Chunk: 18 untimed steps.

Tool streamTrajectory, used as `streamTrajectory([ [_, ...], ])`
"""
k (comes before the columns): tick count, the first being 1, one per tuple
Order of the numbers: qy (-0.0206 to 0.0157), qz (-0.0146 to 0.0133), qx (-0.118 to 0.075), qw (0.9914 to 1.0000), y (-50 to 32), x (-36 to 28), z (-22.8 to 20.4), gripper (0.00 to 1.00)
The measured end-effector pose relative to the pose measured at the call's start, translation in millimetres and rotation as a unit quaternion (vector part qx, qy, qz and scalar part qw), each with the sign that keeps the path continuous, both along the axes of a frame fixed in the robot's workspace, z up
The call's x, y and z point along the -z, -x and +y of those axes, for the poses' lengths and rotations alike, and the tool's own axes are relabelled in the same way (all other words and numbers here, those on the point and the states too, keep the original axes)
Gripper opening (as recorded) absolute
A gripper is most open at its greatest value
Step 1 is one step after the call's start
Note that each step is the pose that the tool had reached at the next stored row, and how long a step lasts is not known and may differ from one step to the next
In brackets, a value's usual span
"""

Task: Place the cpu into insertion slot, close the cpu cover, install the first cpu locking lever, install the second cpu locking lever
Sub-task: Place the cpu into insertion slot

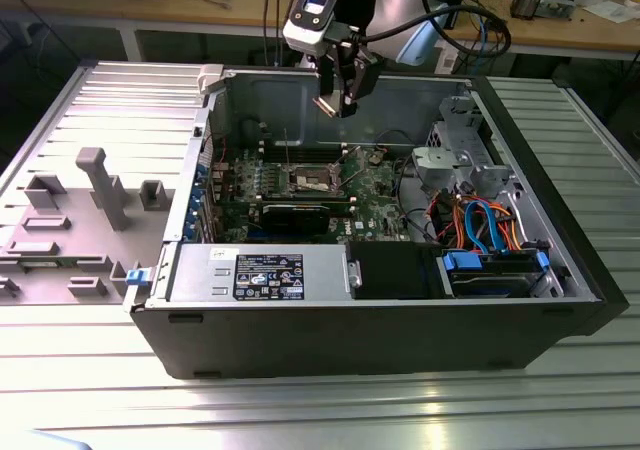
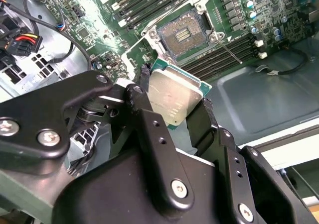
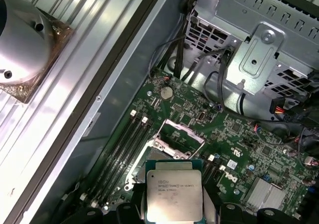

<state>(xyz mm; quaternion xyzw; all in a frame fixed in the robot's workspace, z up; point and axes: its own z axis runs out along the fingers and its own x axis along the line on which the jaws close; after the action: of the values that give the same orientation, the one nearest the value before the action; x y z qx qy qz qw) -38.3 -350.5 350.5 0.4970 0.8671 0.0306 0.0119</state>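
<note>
The cpu (image 2: pixel 174 97), a small flat square chip with a dull silver top and a green rim, is clamped by two opposite edges between the black fingers (image 2: pixel 149 119) of the gripper (image 1: pixel 343 102). The gripper hangs above the open black computer case (image 1: pixel 350 340), well clear of the green board. In the second wrist view the insertion slot (image 2: pixel 182 34), a square socket with a tan contact field and a dark metal rim, lies bare. A thin metal lever (image 2: pixel 229 50) juts outward beside it. In the first wrist view the silvery hinged cpu cover (image 3: pixel 175 147) stands swung open. Long black memory slots (image 2: pixel 222 55) run close along the socket. The case rests on a ribbed aluminium surface (image 1: pixel 300 410), with a grey moulded fixture (image 1: pixel 90 200) at the exterior view's left.
</note>
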Motion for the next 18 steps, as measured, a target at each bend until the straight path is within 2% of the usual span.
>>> streamTrajectory([
  [18,-0.0001,0.0,0.011,0.99994,0.1,0.7,0.0,0.54],
])
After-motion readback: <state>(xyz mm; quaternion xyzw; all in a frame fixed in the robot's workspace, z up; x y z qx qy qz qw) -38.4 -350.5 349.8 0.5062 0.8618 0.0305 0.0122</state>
